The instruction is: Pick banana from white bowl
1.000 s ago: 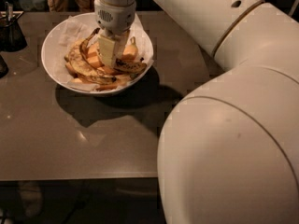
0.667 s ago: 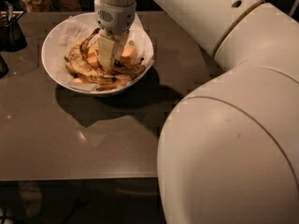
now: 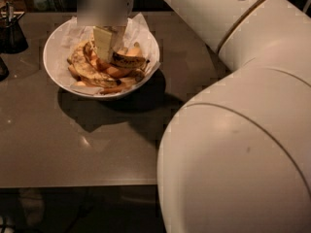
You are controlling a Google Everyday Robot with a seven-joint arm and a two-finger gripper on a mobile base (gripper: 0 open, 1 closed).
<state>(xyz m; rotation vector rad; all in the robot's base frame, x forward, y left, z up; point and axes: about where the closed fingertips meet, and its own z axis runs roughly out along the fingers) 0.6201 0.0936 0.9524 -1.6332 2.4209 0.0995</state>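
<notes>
The white bowl (image 3: 53,69), lined with crinkled white paper, stands on the dark table at the back left and holds several bananas. My gripper (image 3: 108,50) reaches down into it from above, its pale fingers (image 3: 103,41) near the bowl's middle. It is shut on the left end of a slim brown-spotted banana (image 3: 129,59), which sticks out to the right just above the others. Another long spotted banana (image 3: 85,71) lies along the bowl's left side. The wrist above the fingers is hidden.
A small dark cup (image 3: 12,33) stands at the table's far left, with another dark object (image 3: 2,69) at the left edge. My big white arm (image 3: 243,130) fills the right side. The table's front edge (image 3: 77,186) runs below the bowl.
The gripper has risen a little inside the bowl, and the spotted banana has come up at its tip, above the other fruit. The bowl has not moved.
</notes>
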